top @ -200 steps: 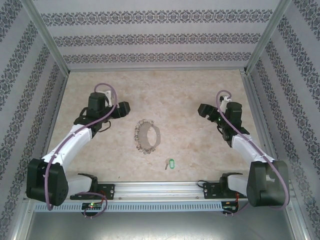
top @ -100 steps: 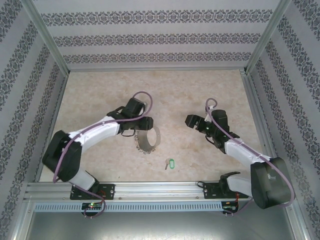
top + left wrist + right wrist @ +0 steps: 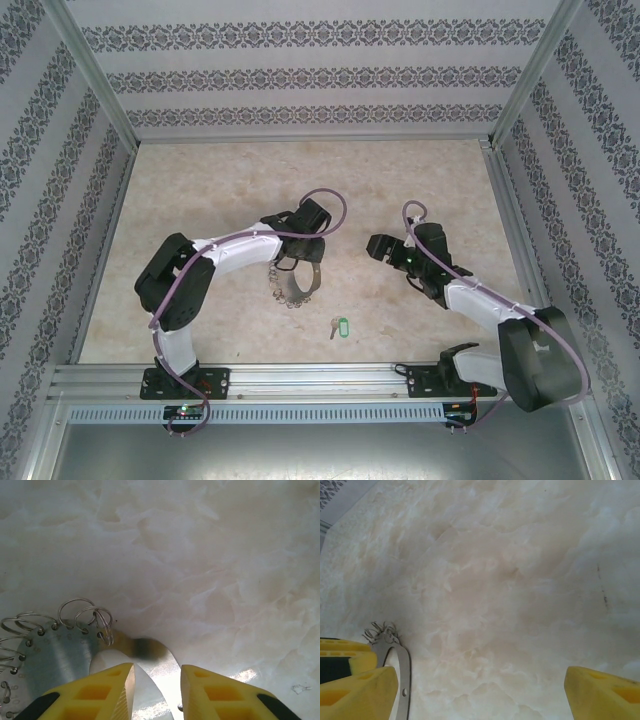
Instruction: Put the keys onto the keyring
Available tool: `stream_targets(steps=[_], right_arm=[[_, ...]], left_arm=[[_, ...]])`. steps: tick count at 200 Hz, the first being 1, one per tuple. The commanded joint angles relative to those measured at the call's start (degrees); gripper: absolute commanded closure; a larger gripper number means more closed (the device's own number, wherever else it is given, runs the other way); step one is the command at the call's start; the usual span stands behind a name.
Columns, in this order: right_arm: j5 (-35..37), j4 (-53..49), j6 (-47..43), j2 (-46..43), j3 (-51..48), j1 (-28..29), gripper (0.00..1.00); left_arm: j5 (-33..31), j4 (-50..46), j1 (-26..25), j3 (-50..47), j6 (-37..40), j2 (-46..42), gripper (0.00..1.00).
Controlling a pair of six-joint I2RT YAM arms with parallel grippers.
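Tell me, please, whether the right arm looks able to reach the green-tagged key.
Probably yes: the right gripper, jaws wide open, hangs just beyond the keys, and nothing lies between them; the left gripper and keyring sit aside.

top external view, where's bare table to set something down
Widest: the table's far half, from back wall to left arm and right arm. Also the near-left corner between left arm, side wall and rail. Crowded: centre, where left claw straddles the keyring, right claw alongside, keys just nearer.
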Motion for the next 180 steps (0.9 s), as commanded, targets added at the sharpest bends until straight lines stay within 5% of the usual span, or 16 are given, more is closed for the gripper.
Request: stream_targets(steps=[1, 49, 180], right_arm=[[1.18, 1.68, -0.01, 1.21, 1.17, 0.87, 0.14], [1.34, 2.14, -0.15, 2.22, 1.74, 1.16, 0.13], [2.25, 2.34, -0.32, 3.01, 2.06, 1.38, 0.13]], left_arm=[[-4.83, -3.03, -0.93, 1.30, 0.66, 0.48, 0.70], [-9.33, -2.84, -1.39, -0.32, 0.48, -0.70, 0.71], [-9.03, -1.88, -1.39, 1.18, 1.67, 3.76, 0.76]])
